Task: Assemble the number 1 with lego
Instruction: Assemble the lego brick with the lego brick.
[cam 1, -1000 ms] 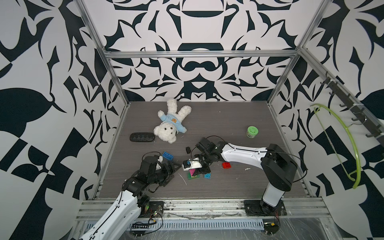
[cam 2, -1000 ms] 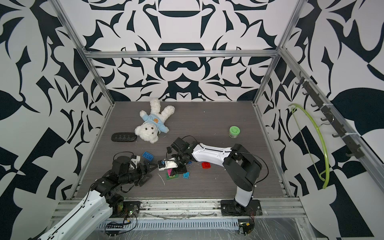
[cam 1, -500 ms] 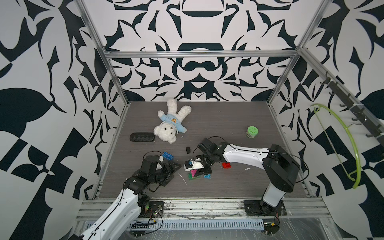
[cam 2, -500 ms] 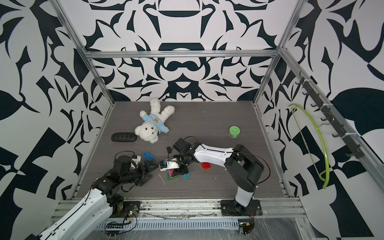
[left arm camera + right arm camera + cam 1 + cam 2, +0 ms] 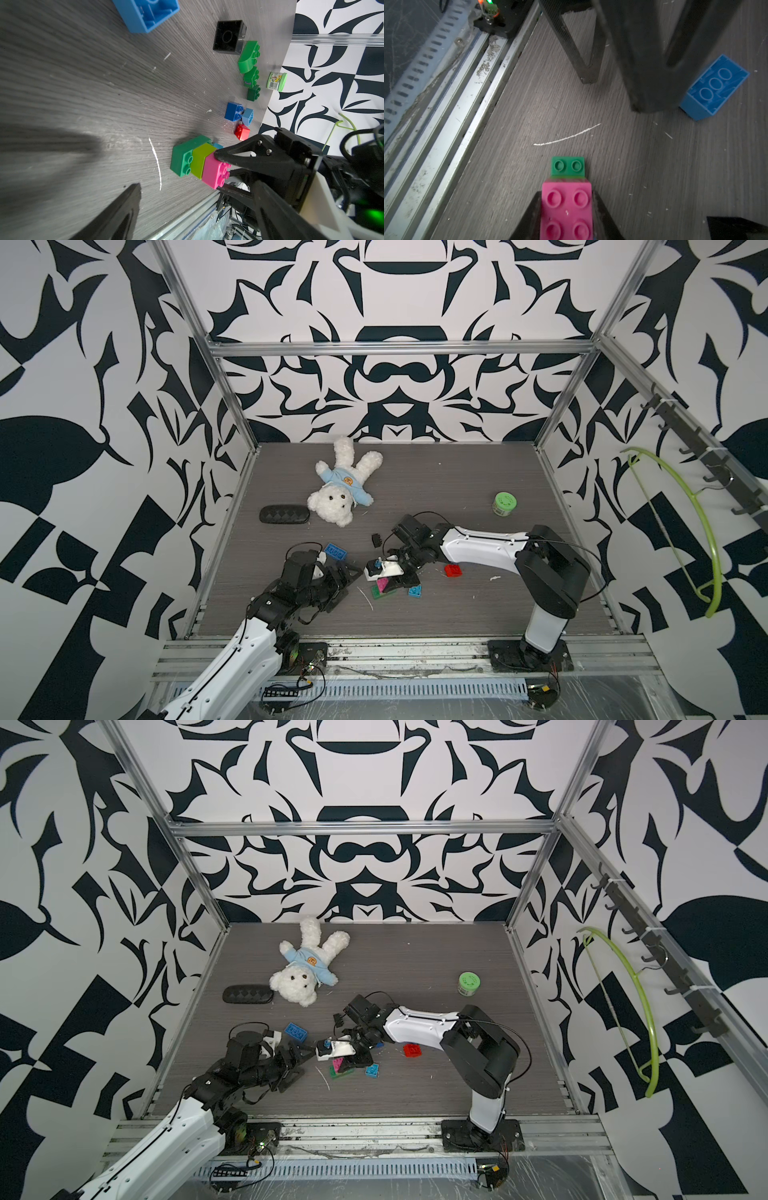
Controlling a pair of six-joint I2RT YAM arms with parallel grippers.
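Observation:
The lego lies scattered on the grey table [image 5: 457, 472]. My right gripper [image 5: 566, 218] is shut on a pink brick [image 5: 566, 207] that is joined to a lime brick [image 5: 200, 162] and a green brick [image 5: 568, 166]; this stack [image 5: 381, 587] rests low on the table. My left gripper [image 5: 349, 576] stands open and empty just left of the stack, both fingers [image 5: 116, 214] showing. A big blue brick [image 5: 336, 551] lies upside down beside it. Beyond are a black brick [image 5: 228, 37], green bricks [image 5: 249, 56], a blue brick [image 5: 233, 111] and a red brick [image 5: 452, 571].
A white teddy bear [image 5: 340, 489] and a black case [image 5: 284, 514] lie at the back left. A green-lidded jar [image 5: 504, 503] stands at the back right. A small light blue brick [image 5: 414, 591] sits by the stack. The metal front rail [image 5: 446, 124] runs close by.

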